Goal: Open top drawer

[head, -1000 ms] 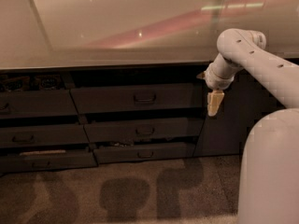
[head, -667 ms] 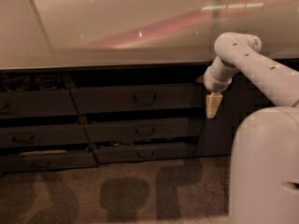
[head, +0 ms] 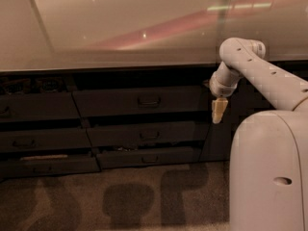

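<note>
1. Body (head: 269, 172): bulked further left across the right foreground than a second before. It hid the cabinet's right end and was itself cut off by the frame.
2. Top drawer (head: 120, 102): centre column, just under the counter (head: 120, 28). Front unmoved and in line with the fronts below, so not opened yet.
3. Arm (head: 260, 71): elbow had edged slightly left. Judged an approach under way, no contact.
4. Gripper (head: 219, 110): hung pointing down just off the drawer's right end, a touch lower than before, in front of the plain door (head: 216, 143). Fingers read as wide open, holding nothing.
5. Handle (head: 149, 100): well left of the gripper, so a leftward reach was likely needed.
6. Too dim to read: clutter (head: 29, 84) in the upper-left recess, and a pale strip (head: 43, 157) on the bottom-left drawer.
</note>
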Robot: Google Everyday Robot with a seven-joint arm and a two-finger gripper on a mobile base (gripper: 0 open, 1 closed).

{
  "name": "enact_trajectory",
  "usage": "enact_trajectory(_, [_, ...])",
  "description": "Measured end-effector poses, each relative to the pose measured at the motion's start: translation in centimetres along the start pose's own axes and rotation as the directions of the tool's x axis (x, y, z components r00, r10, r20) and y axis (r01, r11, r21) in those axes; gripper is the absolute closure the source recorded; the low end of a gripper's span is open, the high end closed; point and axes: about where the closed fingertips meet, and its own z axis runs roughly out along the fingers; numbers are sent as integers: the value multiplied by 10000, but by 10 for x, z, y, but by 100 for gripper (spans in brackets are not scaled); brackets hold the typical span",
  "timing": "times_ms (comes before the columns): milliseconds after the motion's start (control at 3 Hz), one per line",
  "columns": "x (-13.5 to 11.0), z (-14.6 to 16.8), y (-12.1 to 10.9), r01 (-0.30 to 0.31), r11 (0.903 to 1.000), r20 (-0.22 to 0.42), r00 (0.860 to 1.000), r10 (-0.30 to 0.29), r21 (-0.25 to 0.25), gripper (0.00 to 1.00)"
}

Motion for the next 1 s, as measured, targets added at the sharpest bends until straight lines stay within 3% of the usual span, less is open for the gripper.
enact_trajectory(1000, [0, 0, 0, 0, 10000, 0, 10000, 0, -1, 66])
